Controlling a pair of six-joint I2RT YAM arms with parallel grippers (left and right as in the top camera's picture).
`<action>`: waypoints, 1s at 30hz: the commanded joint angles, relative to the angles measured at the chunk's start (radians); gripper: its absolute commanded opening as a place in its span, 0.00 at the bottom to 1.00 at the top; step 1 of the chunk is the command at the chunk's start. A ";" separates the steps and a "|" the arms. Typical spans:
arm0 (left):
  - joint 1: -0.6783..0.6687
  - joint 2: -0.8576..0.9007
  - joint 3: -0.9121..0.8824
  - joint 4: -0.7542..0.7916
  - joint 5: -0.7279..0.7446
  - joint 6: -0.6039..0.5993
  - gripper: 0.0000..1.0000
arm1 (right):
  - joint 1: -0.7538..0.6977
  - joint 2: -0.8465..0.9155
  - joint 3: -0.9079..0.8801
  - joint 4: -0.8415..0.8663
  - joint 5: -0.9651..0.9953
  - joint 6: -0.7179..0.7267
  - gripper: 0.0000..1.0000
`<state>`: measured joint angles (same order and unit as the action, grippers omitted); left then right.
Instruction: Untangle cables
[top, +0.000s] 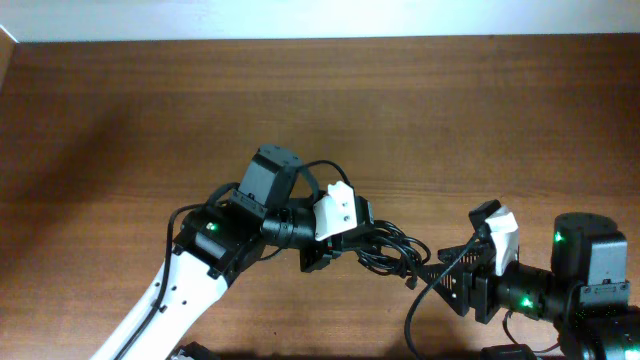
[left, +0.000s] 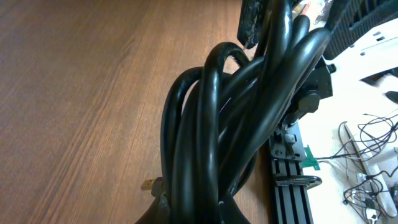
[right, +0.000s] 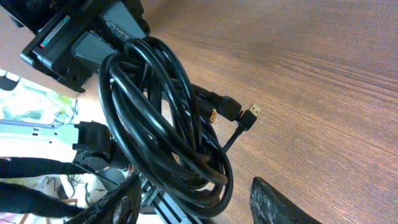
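A robotics lab bench: a wood-grain table (top: 120, 130), a black slotted rail (left: 287, 202) and loose wiring (left: 368, 190) beside it.

L gripper (top: 338, 240) clamped on cables (right: 163, 124), R gripper (right: 202, 202) jaws apart.

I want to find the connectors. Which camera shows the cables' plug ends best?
Right wrist: two gold-tipped plugs stand clear beside the coil. Left wrist shows one tip, low at the coil's edge; overhead shows the dark coil and one small black plug end below it.
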<state>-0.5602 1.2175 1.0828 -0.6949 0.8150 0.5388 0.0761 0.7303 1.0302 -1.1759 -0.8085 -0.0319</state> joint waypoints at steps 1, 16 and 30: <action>-0.027 -0.006 0.012 0.022 0.011 0.013 0.00 | -0.004 -0.002 0.003 -0.001 -0.002 -0.018 0.52; -0.157 0.004 0.012 0.102 -0.131 -0.344 0.00 | -0.005 -0.002 0.003 0.011 0.459 0.278 0.04; -0.157 -0.048 0.012 0.040 -0.113 -0.344 0.00 | -0.005 -0.002 0.003 0.047 0.713 0.717 0.04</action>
<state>-0.7273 1.2362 1.0924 -0.6125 0.6727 0.1631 0.1074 0.7288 1.0302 -1.1378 -0.4706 0.5243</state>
